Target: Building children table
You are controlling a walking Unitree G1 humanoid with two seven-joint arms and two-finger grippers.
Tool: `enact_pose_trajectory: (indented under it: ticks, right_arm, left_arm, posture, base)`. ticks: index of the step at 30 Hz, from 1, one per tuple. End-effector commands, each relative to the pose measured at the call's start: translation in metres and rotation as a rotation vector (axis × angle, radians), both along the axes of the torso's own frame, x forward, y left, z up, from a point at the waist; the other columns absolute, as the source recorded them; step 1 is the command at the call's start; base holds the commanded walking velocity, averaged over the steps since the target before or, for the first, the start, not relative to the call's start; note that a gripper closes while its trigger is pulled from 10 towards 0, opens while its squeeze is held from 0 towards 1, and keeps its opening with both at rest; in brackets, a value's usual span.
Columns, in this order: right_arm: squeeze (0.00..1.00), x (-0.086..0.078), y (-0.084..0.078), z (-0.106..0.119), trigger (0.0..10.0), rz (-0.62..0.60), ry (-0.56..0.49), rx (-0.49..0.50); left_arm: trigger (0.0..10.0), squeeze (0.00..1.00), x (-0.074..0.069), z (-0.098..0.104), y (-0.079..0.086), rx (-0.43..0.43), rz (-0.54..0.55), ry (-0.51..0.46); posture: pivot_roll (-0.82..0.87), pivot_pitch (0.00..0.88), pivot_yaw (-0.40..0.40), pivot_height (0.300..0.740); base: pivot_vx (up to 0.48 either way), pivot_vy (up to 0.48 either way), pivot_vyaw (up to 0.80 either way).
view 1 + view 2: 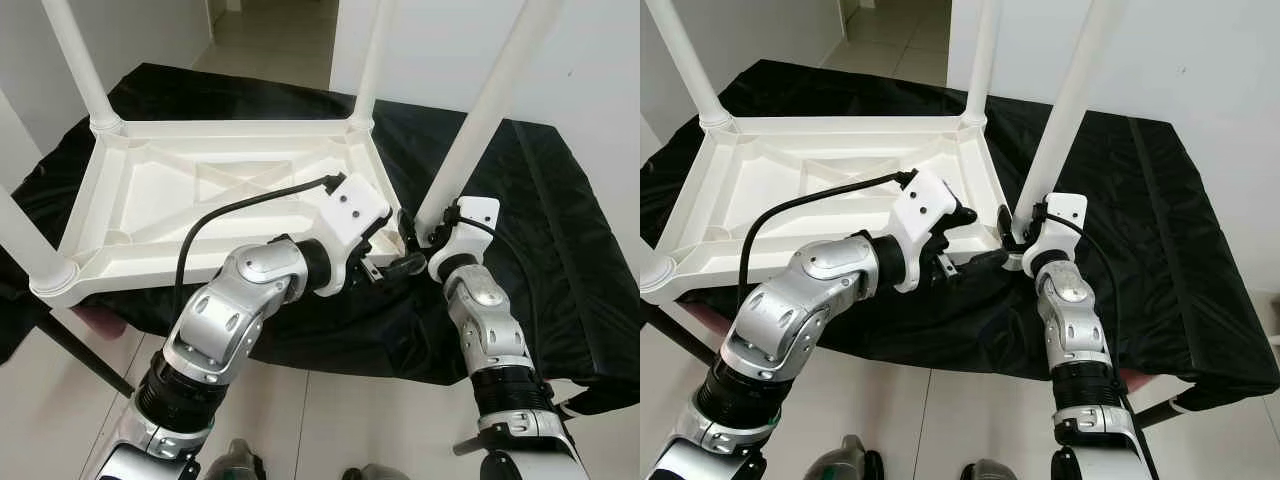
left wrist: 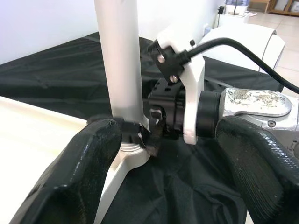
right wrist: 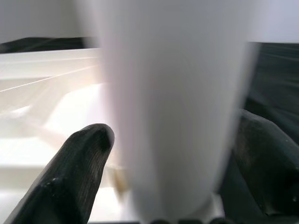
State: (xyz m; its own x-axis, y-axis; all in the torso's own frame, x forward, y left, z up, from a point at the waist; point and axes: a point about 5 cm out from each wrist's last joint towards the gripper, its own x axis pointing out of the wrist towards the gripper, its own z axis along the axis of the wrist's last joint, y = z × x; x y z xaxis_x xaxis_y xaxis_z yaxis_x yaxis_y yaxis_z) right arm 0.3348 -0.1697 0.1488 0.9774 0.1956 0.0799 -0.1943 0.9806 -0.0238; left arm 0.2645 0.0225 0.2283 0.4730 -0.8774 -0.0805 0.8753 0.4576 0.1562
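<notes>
Nearest, left gripper (image 1: pixel 390 268): reaches across from the left toward the table's near right corner, fingers (image 2: pixel 70 177) spread wide and holding nothing. Points rightward and slightly away, with the foot of the leg (image 1: pixel 480 130) just ahead of the tips and a little left of the gap's centre line in the left wrist view.

Just right of it, right gripper (image 1: pixel 420 238): comes up from the near edge and holds its open fingers around the same leg low down, one finger (image 3: pixel 84 163) on each side of the white tube in the right wrist view. Sits right above the socket (image 2: pixel 128 151) where leg meets table corner.

Leg itself: stands up from that corner with its long axis close to vertical, leaning slightly right and away. Seems already set in the socket, though how deep cannot be told.

Beyond, table (image 1: pixel 200 190): lies upside down on black cloth (image 1: pixel 560 200), ribbed underside up, long side running left to right, other legs standing at the far and left corners.

Key relation for the next move: leg foot lies dead ahead of the left fingers and already inside the right ones. Right arm nearer and better placed to press or twist along the upright axis; left arm probably best used to steady the corner from the side.
</notes>
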Motion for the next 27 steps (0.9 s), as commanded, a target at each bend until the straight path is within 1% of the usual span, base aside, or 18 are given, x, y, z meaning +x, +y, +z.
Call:
enact_pose_trajectory:
  ticks: [1, 4, 6, 8, 9, 10, 13, 15, 17, 18, 19, 21, 24, 25, 26, 27]
  right_arm:
    - [0.0, 0.002, 0.001, 0.004, 10.0, 0.064, -0.021, -0.005]
    - [0.0, 0.006, -0.005, 0.01, 10.0, 0.159, -0.046, -0.017]
    - [0.0, 0.006, -0.005, 0.01, 10.0, 0.159, -0.046, -0.017]
    - [0.0, 0.007, -0.009, 0.013, 10.0, 0.217, -0.058, -0.033]
    - [0.0, 0.007, -0.009, 0.013, 10.0, 0.217, -0.058, -0.033]
    - [0.0, 0.007, -0.011, 0.013, 10.0, 0.257, -0.055, -0.048]
    - [0.0, 0.007, -0.011, 0.013, 10.0, 0.257, -0.055, -0.048]
    - [0.0, 0.007, -0.018, 0.013, 10.0, 0.336, -0.045, -0.074]
    - [0.0, 0.007, -0.018, 0.013, 10.0, 0.336, -0.045, -0.074]
    - [0.0, 0.008, -0.023, 0.011, 10.0, 0.376, -0.027, -0.089]
    - [0.0, 0.008, -0.023, 0.011, 10.0, 0.376, -0.027, -0.089]
    - [0.0, 0.01, -0.032, 0.008, 10.0, 0.406, 0.0, -0.113]
    - [0.0, 0.011, -0.036, 0.007, 10.0, 0.415, 0.008, -0.12]
    - [0.0, 0.011, -0.037, 0.007, 2.7, 0.421, 0.01, -0.115]
    - [0.0, 0.011, -0.037, 0.007, 2.7, 0.421, 0.01, -0.115]
    - [0.0, 0.011, -0.036, 0.006, 0.0, 0.428, 0.011, -0.107]
  left_arm:
    - [10.0, 0.0, 0.005, 0.003, 0.002, -0.005, 0.039, -0.018]
    - [10.0, 0.0, 0.005, 0.005, 0.002, -0.007, 0.036, -0.024]
    - [10.0, 0.0, 0.005, 0.005, 0.002, -0.007, 0.036, -0.024]
    - [10.0, 0.0, 0.004, 0.006, 0.002, -0.006, 0.029, -0.023]
    - [10.0, 0.0, 0.004, 0.006, 0.002, -0.006, 0.029, -0.023]
    - [10.0, 0.0, 0.004, 0.006, 0.002, -0.003, 0.024, -0.022]
    - [10.0, 0.0, 0.004, 0.006, 0.002, -0.003, 0.024, -0.022]
    - [10.0, 0.0, 0.003, 0.005, 0.002, 0.002, 0.018, -0.02]
    - [10.0, 0.0, 0.003, 0.005, 0.002, 0.002, 0.018, -0.02]
    - [10.0, 0.0, 0.002, 0.005, 0.002, 0.004, 0.016, -0.018]
    - [10.0, 0.0, 0.002, 0.005, 0.002, 0.004, 0.016, -0.018]
    - [10.0, 0.0, 0.002, 0.005, 0.003, 0.008, 0.016, -0.013]
    - [10.0, 0.0, 0.002, 0.005, 0.004, 0.009, 0.017, -0.012]
    - [10.0, 0.0, 0.002, 0.005, 0.004, 0.009, 0.017, -0.011]
    - [10.0, 0.0, 0.002, 0.005, 0.004, 0.009, 0.017, -0.011]
    - [10.0, 0.0, 0.001, 0.005, 0.004, 0.009, 0.015, -0.01]
  posture:
    - [0.05, 0.0, -0.044, 0.74]
    - [0.04, 0.004, -0.034, 0.74]
    - [0.04, 0.004, -0.034, 0.74]
    - [0.03, 0.007, -0.025, 0.74]
    - [0.03, 0.007, -0.025, 0.74]
    - [0.03, 0.009, -0.019, 0.74]
    - [0.03, 0.009, -0.019, 0.74]
    - [0.03, 0.016, -0.009, 0.74]
    - [0.03, 0.016, -0.009, 0.74]
    - [0.04, 0.018, -0.008, 0.74]
    - [0.04, 0.018, -0.008, 0.74]
    - [0.04, 0.023, -0.004, 0.74]
    - [0.04, 0.027, -0.002, 0.74]
    - [0.05, 0.026, 0.001, 0.74]
    - [0.05, 0.026, 0.001, 0.74]
    - [0.05, 0.026, 0.001, 0.74]
  base:
    - [0.0, 0.0, 0.0]
    - [0.0, 0.0, 0.0]
    - [0.0, 0.0, 0.0]
    - [0.0, 0.0, 0.0]
    - [0.0, 0.0, 0.0]
    - [0.0, 0.0, 0.0]
    - [0.0, 0.0, 0.0]
    - [0.0, 0.0, 0.0]
    - [0.0, 0.0, 0.0]
    - [0.0, 0.0, 0.0]
    - [0.0, 0.0, 0.0]
    - [0.0, 0.0, 0.0]
    - [0.0, 0.0, 0.0]
    - [0.0, 0.0, 0.0]
    - [0.0, 0.0, 0.0]
    - [0.0, 0.0, 0.0]
